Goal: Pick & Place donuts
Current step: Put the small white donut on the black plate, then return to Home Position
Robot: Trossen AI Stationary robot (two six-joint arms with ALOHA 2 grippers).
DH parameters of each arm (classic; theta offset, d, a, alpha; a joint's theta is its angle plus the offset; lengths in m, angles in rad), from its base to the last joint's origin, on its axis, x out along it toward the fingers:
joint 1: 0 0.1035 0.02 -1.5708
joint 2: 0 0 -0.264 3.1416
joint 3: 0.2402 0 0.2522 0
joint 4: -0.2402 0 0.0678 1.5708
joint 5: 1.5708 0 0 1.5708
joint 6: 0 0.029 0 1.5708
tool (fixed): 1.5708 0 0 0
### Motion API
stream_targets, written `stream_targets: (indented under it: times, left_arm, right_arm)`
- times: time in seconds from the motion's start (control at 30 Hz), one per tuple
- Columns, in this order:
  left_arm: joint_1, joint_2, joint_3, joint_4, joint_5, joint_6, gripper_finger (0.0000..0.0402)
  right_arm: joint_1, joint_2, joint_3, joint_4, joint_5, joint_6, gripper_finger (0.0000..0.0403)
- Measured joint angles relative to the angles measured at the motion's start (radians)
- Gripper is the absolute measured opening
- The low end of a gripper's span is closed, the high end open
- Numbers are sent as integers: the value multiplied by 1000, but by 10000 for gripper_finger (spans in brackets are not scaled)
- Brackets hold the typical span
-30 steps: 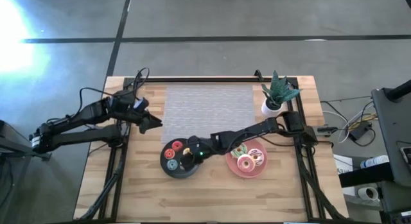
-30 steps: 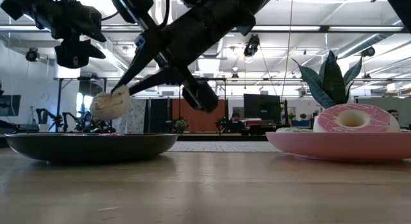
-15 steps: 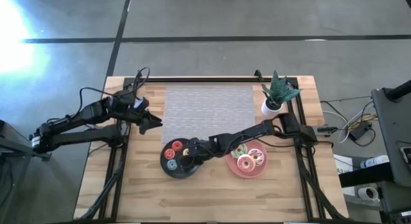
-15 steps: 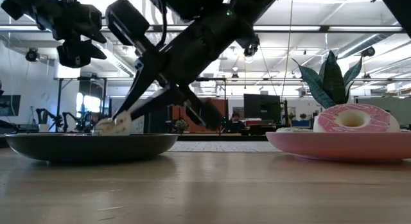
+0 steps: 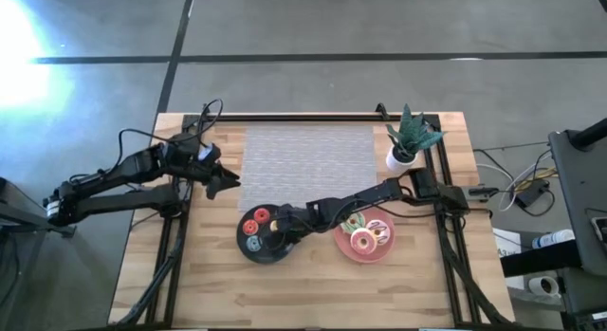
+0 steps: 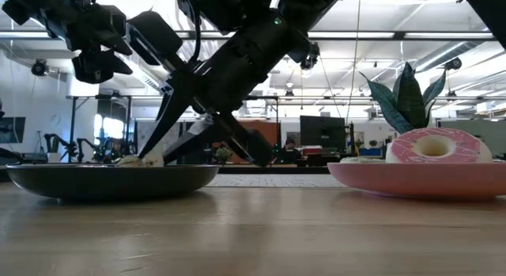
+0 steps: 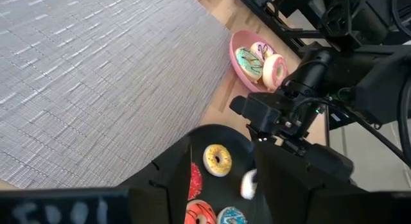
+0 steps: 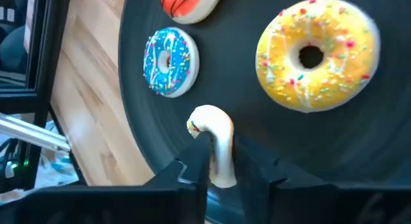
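A round black plate (image 5: 254, 251) carries several tiny donuts: yellow (image 8: 312, 54), blue (image 8: 168, 61) and red (image 8: 190, 3). My right gripper (image 8: 221, 169) reaches low over this plate from the table's right and is starting to open around a small white donut (image 8: 215, 137). The round pink plate (image 5: 341, 246) to the right holds the three larger donuts (image 5: 365, 238). My left gripper (image 5: 226, 183) hangs open in the air left of the grey mat and touches nothing. My right gripper has the white donut between its two opening fingers (image 8: 194, 171), at the donut's flat faces near one side of the ring (image 8: 223, 166). The fingers slant down from the table's right. The donut stands on edge, its lower rim (image 6: 142, 160) on the black plate.
A grey woven mat (image 5: 308, 165) covers the far middle of the table. A potted plant (image 5: 408, 141) stands at the far right. In the low view the pink plate (image 6: 419, 179) with a pink-iced donut (image 6: 433, 145) sits right of the black plate (image 6: 111, 179).
My right gripper has moved down and slightly toward the table's left, carrying the white donut from above the black plate until it rests on the plate. It has started to open around the donut. The left arm has kept still.
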Motion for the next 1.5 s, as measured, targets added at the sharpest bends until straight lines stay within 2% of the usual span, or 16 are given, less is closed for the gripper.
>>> stream_targets:
  times: [0.2, 0.33, 0.57, 0.83, 0.93, 1.1, 1.27, 1.5]
  left_arm:
    - [0, 0, 0, 0, -13, 0, 144]
    - [0, 0, 0, 0, -13, 0, 144]
    - [0, 0, 0, -2, -12, -2, 144]
    - [0, 0, 0, -10, -12, -1, 144]
    - [0, 0, 0, -10, -12, -1, 144]
    - [0, 0, 0, -10, -12, -1, 144]
    - [0, -1, -14, -3, -12, 0, 144]
    - [0, -5, -68, -3, 14, -37, 144]
  right_arm:
    - [0, 0, 0, -19, -12, -1, 126]
    - [0, -1, 0, -50, 17, -1, 147]
    - [1, -2, 53, -196, 97, -82, 144]
    - [-2, -3, 228, -360, 223, -310, 139]
    - [-6, -3, 287, -454, 226, -349, 139]
    - [-6, -4, 349, -620, 236, -368, 139]
    - [22, -19, 405, -638, 298, -361, 139]
    - [67, -49, 445, -670, 286, -287, 139]
